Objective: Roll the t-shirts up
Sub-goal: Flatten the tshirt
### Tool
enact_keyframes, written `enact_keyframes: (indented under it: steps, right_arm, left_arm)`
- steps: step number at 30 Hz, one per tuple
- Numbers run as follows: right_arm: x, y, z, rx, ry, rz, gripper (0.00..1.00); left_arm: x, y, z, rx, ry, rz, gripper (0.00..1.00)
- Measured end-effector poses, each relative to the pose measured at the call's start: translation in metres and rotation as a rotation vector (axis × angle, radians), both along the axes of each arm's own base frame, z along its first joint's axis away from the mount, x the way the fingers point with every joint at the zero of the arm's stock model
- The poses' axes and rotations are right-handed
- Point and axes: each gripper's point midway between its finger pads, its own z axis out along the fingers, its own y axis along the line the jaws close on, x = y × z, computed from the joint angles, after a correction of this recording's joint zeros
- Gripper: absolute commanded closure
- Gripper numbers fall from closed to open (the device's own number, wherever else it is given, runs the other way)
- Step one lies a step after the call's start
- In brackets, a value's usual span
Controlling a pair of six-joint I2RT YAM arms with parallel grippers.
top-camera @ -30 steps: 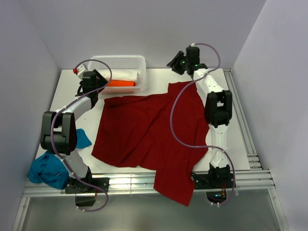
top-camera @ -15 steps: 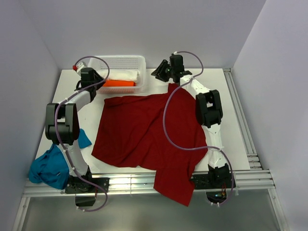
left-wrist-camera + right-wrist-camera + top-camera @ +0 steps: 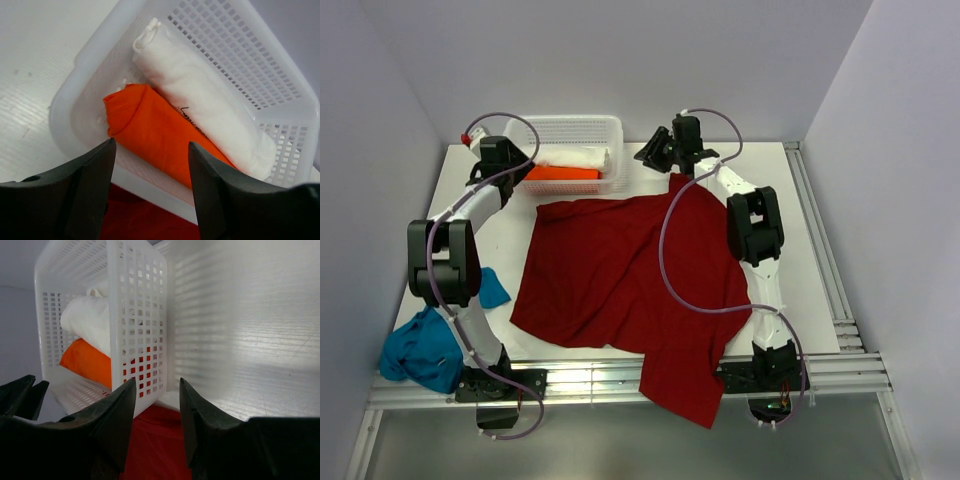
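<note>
A dark red t-shirt (image 3: 620,270) lies spread flat over the middle of the table, its near edge hanging past the front rail. A teal-blue t-shirt (image 3: 420,350) sits heaped at the near left. An orange roll (image 3: 160,130) and a white roll (image 3: 200,100) lie side by side in the white basket (image 3: 570,128). My left gripper (image 3: 152,150) hovers open over the basket's near left rim, holding nothing. My right gripper (image 3: 157,385) stands open just right of the basket (image 3: 135,315), above the red shirt's far edge (image 3: 155,445), with nothing between its fingers.
The basket stands at the back of the table against the wall. Purple-grey walls close in the left, back and right. An aluminium rail (image 3: 820,260) runs along the right side and another along the front edge.
My right arm has swung left from the back right to the basket's right end. The left gripper has shifted slightly back along the basket's left end. The shirts have not moved.
</note>
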Motion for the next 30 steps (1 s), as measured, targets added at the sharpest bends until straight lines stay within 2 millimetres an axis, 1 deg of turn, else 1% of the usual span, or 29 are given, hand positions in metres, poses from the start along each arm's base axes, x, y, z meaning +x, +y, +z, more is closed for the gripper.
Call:
enact_keyframes:
  steps: [2,5,7,10,12,14,16,19,21,24,26,28,30]
  right_arm:
    - [0.0,0.0,0.004,0.002,-0.008,0.0,0.53]
    - [0.0,0.0,0.007,0.002,-0.017,0.002,0.53]
    - [0.0,0.0,0.007,0.002,-0.016,0.002,0.53]
    - [-0.002,0.0,0.003,0.001,-0.011,0.004,0.53]
    - [-0.004,0.0,0.0,0.001,-0.002,0.007,0.53]
    - [-0.005,0.0,-0.002,0.0,0.004,0.009,0.53]
    - [-0.004,-0.001,-0.002,0.0,0.002,0.01,0.53]
    - [-0.005,-0.001,-0.002,-0.003,-0.001,0.014,0.52]
    - [-0.004,-0.003,-0.002,-0.007,-0.002,0.015,0.52]
    - [-0.004,-0.005,-0.001,-0.011,-0.006,0.016,0.52]
    - [-0.004,-0.007,0.001,-0.012,-0.009,0.015,0.52]
    - [-0.003,-0.008,0.004,-0.013,-0.016,0.014,0.52]
    - [-0.003,-0.01,0.009,-0.011,-0.023,0.012,0.52]
  left_arm:
    - [-0.008,0.004,0.004,0.009,0.018,0.017,0.34]
    - [-0.02,0.009,0.019,0.022,0.028,0.043,0.32]
    - [-0.027,0.013,0.029,0.032,0.032,0.063,0.31]
    - [-0.031,0.017,0.035,0.041,0.045,0.082,0.3]
    - [-0.033,0.019,0.032,0.038,0.063,0.089,0.31]
    - [-0.032,0.02,0.025,0.032,0.094,0.095,0.31]
    - [-0.025,0.022,0.018,0.027,0.119,0.102,0.31]
    - [-0.014,0.025,-0.001,0.021,0.163,0.111,0.34]
    - [-0.007,0.027,-0.006,0.008,0.164,0.11,0.36]
    - [-0.002,0.032,-0.011,-0.019,0.169,0.112,0.4]
    - [-0.001,0.037,-0.015,-0.033,0.177,0.117,0.41]
    - [0.0,0.041,-0.016,-0.046,0.179,0.119,0.39]
    - [0.0,0.043,-0.017,-0.054,0.182,0.121,0.34]
